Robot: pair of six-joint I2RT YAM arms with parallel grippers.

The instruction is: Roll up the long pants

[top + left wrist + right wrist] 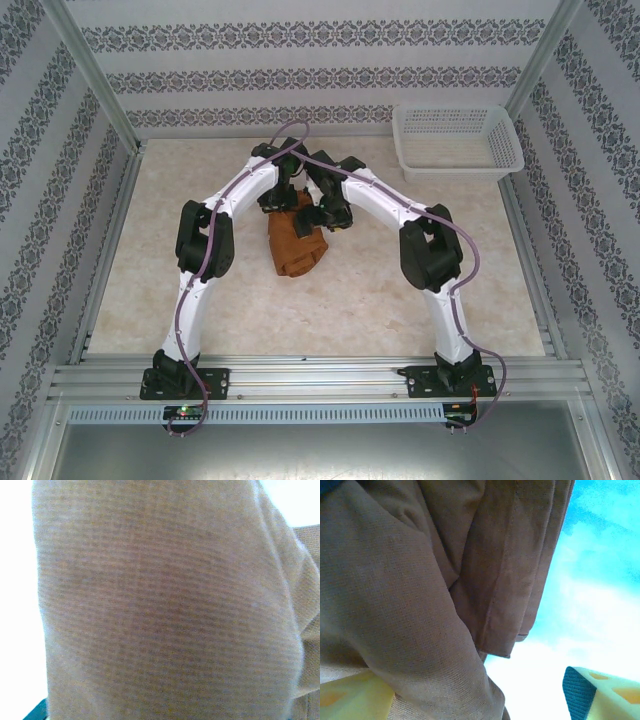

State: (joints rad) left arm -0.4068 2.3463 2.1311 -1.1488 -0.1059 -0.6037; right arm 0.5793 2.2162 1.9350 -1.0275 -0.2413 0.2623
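Note:
The long pants [297, 250] lie as a rust-brown bundle at the middle of the table. Both arms reach in over the bundle's far end. My left gripper [278, 197] sits at the far left corner of the cloth. In the left wrist view the woven brown cloth [160, 610] lies right against the lens and hides the fingers. My right gripper [322, 215] is at the far right corner. Its yellow fingers [602, 690] stand wide apart, open, with a fold of the pants [410, 630] draped over the left one and several hemmed layers [520, 580] hanging behind.
A white mesh basket [457, 140] stands at the table's far right corner. Metal rails [320, 378] run along the near edge by the arm bases. Patterned walls close in the left, back and right sides.

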